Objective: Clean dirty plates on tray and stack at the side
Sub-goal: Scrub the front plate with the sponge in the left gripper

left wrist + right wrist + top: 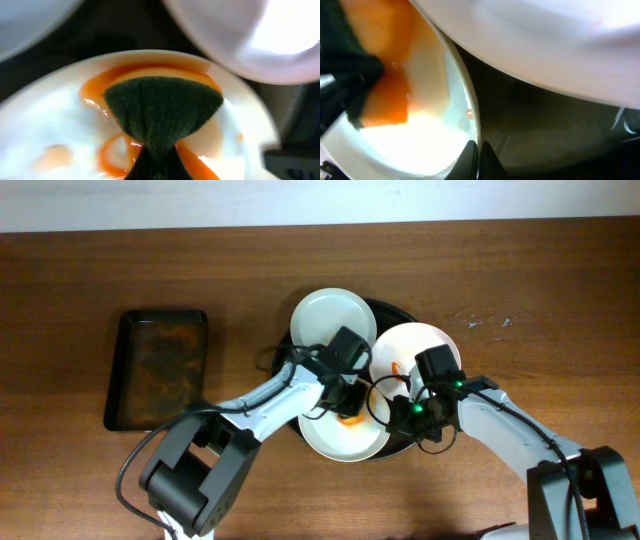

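Observation:
Three white plates lie on the round black tray [388, 309]: a clean-looking far plate [333, 320], a right plate [415, 352] with a small orange smear, and a front plate [335, 442] with orange sauce. My left gripper [348, 408] is shut on a dark green sponge [162, 110], pressed on the front plate's [50, 125] sauce. In the left wrist view its jaws [157, 167] pinch the sponge's narrow end. My right gripper [400, 415] is shut on the front plate's right rim, as the right wrist view [479, 152] shows against the plate [430, 140].
A smaller dark rectangular tray [158, 368] with brownish residue sits on the wooden table [520, 280] to the left. The right plate [545, 45] overhangs just above my right gripper, with the black tray floor [545, 135] beneath. Both arms crowd the tray's front.

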Available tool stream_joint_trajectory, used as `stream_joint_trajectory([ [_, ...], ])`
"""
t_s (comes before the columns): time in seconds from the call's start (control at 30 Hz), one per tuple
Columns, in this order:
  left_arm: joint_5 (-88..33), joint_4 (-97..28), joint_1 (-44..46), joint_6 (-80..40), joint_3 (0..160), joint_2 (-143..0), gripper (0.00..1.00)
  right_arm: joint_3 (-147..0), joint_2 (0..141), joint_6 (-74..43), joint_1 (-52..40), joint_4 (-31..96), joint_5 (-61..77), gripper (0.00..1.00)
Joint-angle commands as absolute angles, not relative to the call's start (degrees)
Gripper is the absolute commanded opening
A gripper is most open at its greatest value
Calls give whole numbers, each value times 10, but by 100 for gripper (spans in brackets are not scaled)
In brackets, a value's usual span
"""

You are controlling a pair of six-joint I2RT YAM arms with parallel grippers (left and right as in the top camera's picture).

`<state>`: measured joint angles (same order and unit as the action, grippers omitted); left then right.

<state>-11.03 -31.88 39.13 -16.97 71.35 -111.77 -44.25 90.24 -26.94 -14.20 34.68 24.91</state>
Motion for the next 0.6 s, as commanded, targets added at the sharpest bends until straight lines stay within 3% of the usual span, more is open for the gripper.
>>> stream_joint_trajectory([
  [0.0,5,-346,344,-171,705,-1134,1,-442,905,-260,-146,362,230,4],
  [0.13,52,-376,328,-156,717,-1105,1,-443,905,-260,-146,362,231,4],
  [0.2,147,-398,328,-156,717,-1052,1,-443,905,-260,-146,362,231,4],
  [0.4,155,-400,328,-156,717,-944,1,-443,905,-260,-146,362,230,4],
  [0.43,155,-400,326,-156,717,-934,1,-443,905,-260,-146,362,231,8],
  [0.47,155,-405,322,-156,717,-927,1,-443,905,-260,-146,362,231,30],
  [0.5,154,-412,316,-158,717,-924,1,-443,905,-260,-146,362,231,40],
  [0.57,120,-422,304,-158,717,-921,1,-443,905,-260,-146,361,231,45],
])
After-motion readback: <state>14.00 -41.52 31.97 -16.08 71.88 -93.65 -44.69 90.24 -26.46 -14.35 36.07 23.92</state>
